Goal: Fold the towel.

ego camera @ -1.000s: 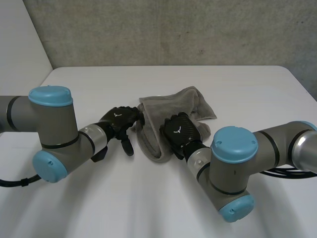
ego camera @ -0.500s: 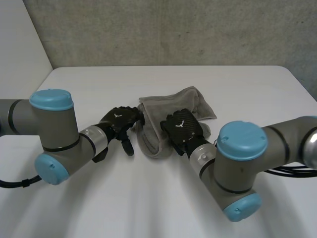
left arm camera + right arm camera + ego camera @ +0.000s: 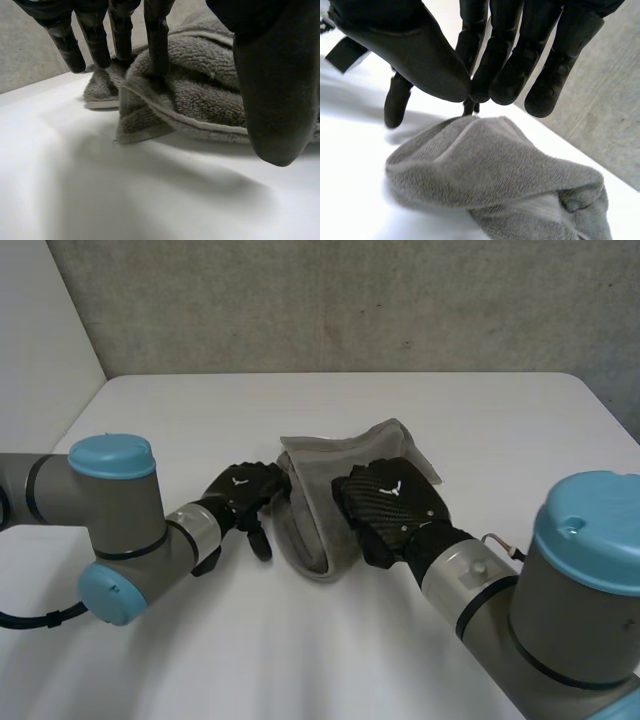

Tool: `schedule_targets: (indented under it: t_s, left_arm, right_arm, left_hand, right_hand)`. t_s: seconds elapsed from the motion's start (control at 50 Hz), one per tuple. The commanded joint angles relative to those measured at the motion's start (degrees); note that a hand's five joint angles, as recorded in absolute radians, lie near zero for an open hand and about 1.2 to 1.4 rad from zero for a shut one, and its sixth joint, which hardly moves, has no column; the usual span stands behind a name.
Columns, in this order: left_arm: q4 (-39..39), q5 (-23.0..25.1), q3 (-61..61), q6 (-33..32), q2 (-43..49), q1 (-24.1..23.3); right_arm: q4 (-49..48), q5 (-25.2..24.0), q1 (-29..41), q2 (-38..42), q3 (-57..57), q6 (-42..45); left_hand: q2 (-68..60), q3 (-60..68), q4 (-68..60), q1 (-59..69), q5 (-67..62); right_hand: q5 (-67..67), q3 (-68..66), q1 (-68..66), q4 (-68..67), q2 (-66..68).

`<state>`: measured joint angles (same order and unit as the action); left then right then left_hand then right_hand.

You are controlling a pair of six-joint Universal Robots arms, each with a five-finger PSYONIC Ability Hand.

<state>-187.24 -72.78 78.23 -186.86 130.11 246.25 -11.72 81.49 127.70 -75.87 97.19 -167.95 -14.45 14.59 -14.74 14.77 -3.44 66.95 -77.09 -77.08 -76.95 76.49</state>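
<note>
Reaching in from the near left, the left arm (image 3: pixel 130 530) is stretching low across the white table (image 3: pixel 300 650), and the left hand (image 3: pixel 243 492) is lying close to the tabletop with its back turned up. Its fingers (image 3: pixel 157 35) are extending almost straight and its fingertips are touching the near left edge of the grey towel (image 3: pixel 315 490). In the left wrist view one finger is pressing into a raised fold of the towel (image 3: pixel 200 95), while the others are resting at the edge just beside it. The thumb (image 3: pixel 270 90) is hanging apart from them, just above the table and clear of the cloth, so this hand is relaxed and grasping nothing.

The right arm (image 3: pixel 560 600) is coming in from the near right, and the right hand (image 3: pixel 392 508) is hovering over the towel's right half with its back facing up. In the right wrist view its fingers (image 3: pixel 505 45) are bending in to meet the thumb (image 3: pixel 405 45), tips touching with no cloth between them, so the hand is pinched closed on nothing. The towel (image 3: pixel 490 170) is lying beneath those fingertips, not touching them, and beyond it part of the left hand (image 3: pixel 396 105) is reaching down to the table at the towel's far edge.

The towel is sitting bunched and partly rolled near the middle of the table, between the two hands.
</note>
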Motion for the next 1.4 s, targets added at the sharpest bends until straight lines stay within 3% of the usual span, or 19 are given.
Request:
schedule_targets:
  t_s: [0.02,0.12,0.14,0.16,0.18,0.2,0.3,0.64,0.8,0.84,1.04,1.26,1.4]
  left_arm:
    - [-0.14,0.09,0.52,-0.17,0.5,-1.29]
    - [-1.02,-0.08,0.61,-0.17,0.85,-1.65]
    - [-1.37,0.0,0.61,-0.25,0.94,-1.74]
    - [-1.37,0.01,0.61,-0.25,0.94,-1.74]
    - [-1.72,0.01,0.61,-0.43,1.03,-1.82]
    - [-1.73,0.01,0.61,-0.43,1.03,-1.82]
    - [-2.6,-0.08,0.34,-0.69,1.99,-2.0]
    - [-4.27,-0.87,-0.45,-0.61,3.31,-2.35]
    - [-4.27,-0.79,-0.97,-0.61,3.93,-2.88]
    - [-4.27,-0.79,-1.24,-0.69,4.45,-3.05]
    - [-4.27,-0.79,-1.59,-0.78,4.9,-3.32]
    - [-3.75,-1.14,-1.59,-0.52,3.32,-3.32]
    - [-3.4,-1.05,-0.71,-0.34,-0.03,-3.23]
  right_arm:
    - [-0.94,0.34,0.0,-2.26,0.81,-3.78]
    - [-0.67,-0.01,0.18,-2.61,1.07,-3.62]
    - [-0.41,-0.01,0.18,-2.18,0.81,-3.35]
    - [-0.41,-0.01,0.18,-2.17,0.81,-3.35]
    - [0.29,-0.01,0.18,-1.82,0.46,-2.83]
    - [1.16,0.16,0.18,-1.56,0.11,-2.13]
    - [2.93,0.43,0.09,0.81,-0.95,-0.28]
    - [2.49,0.16,-2.1,2.92,1.25,-0.45]
    - [2.23,-0.1,-3.16,4.07,2.13,-0.71]
    - [2.23,-0.1,-3.16,4.24,2.3,-0.71]
    - [2.14,0.08,-3.16,4.42,2.48,-0.71]
    - [0.12,0.25,-3.6,4.59,3.0,-0.1]
    - [-2.07,0.34,-3.77,5.47,2.04,0.34]
  left_hand:
    - [3.4,-3.54,3.68,-3.71,2.39]
    - [3.4,-3.54,3.68,-3.71,2.39]
    - [3.23,-3.37,3.51,-3.55,2.22]
    - [3.23,-3.37,3.51,-3.54,2.22]
    - [3.23,-3.37,3.51,-3.54,2.22]
    - [3.23,-3.37,3.51,-3.54,2.22]
    - [2.72,-2.87,3.01,-3.04,1.71]
    - [-3.0,2.85,-2.71,2.68,-4.01]
    - [-16.12,15.97,-15.83,15.8,-17.13]
    - [-24.66,24.52,-24.38,24.34,-25.67]
    - [-34.6,34.46,-34.32,34.28,-35.61]
    - [-65.5,65.36,-65.22,65.19,-66.51]
    - [-65.55,65.41,-65.26,65.23,-66.56]
  right_hand:
    - [3.05,-2.91,-2.92,-3.05,3.51]
    - [3.05,-2.91,-2.92,-3.05,3.51]
    - [-6.88,7.02,7.01,6.88,-6.42]
    - [-6.98,7.12,7.11,6.98,-6.52]
    - [-28.3,28.43,28.42,28.3,-27.83]
    - [-38.67,38.81,38.8,38.67,-38.21]
    - [-45.32,45.45,45.44,45.32,-44.85]
    - [-50.21,50.35,50.34,50.22,-49.75]
    - [-50.21,50.35,50.34,50.22,-49.75]
    - [-50.21,50.35,50.34,50.22,-49.75]
    - [-50.21,50.35,50.34,50.22,-49.75]
    - [-50.21,50.35,50.34,50.22,-49.75]
    - [-50.55,50.68,50.67,50.55,-50.08]
